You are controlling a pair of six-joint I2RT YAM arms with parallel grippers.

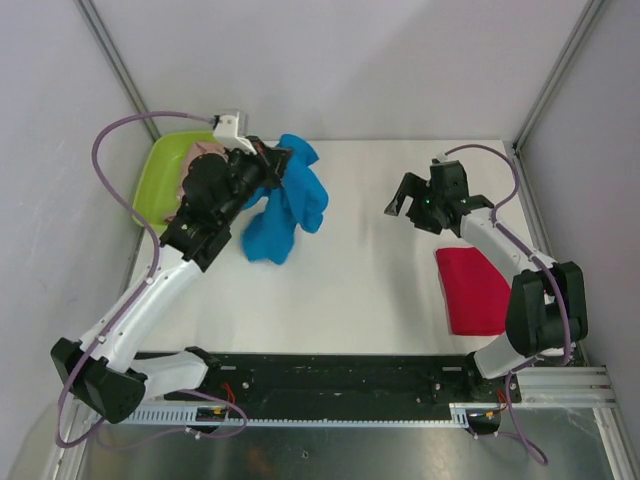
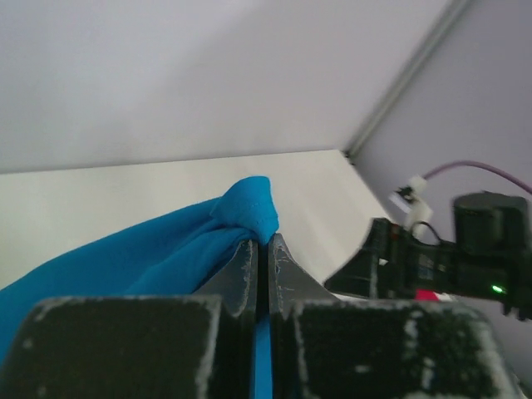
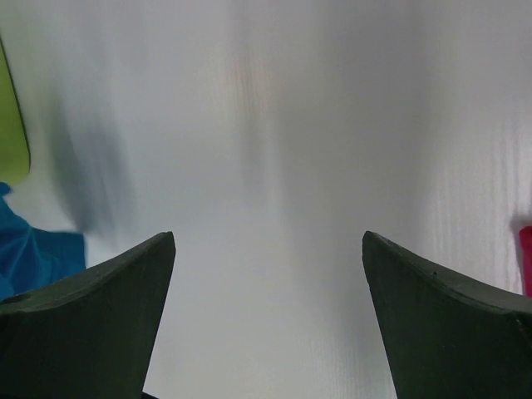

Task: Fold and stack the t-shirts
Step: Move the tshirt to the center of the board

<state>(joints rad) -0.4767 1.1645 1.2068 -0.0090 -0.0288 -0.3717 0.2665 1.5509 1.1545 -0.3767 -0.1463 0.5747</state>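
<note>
While the left end effector (image 2: 266,241) is pressed together on a bunched fold of the bright blue t-shirt (image 1: 285,215), the right end effector (image 3: 268,241) hangs spread wide and empty over the tabletop (image 1: 370,270).
The blue shirt droops from that pinch in a crumpled rope just beside the lime-green tray (image 1: 160,175), where the pale pink t-shirt (image 1: 205,152) lies partly hidden under the left arm; the red t-shirt (image 1: 472,290) lies flat near the right arm's base, well apart. The cloth looks light, soft and limp, so from a single pinch it will likely sag and twist rather than keep any shape, and thin fabric may creep out of narrow jaws. A surer hold would be a shoulder seam or hem corner, with the free right end effector taking a matching corner to draw the shirt flat.
</note>
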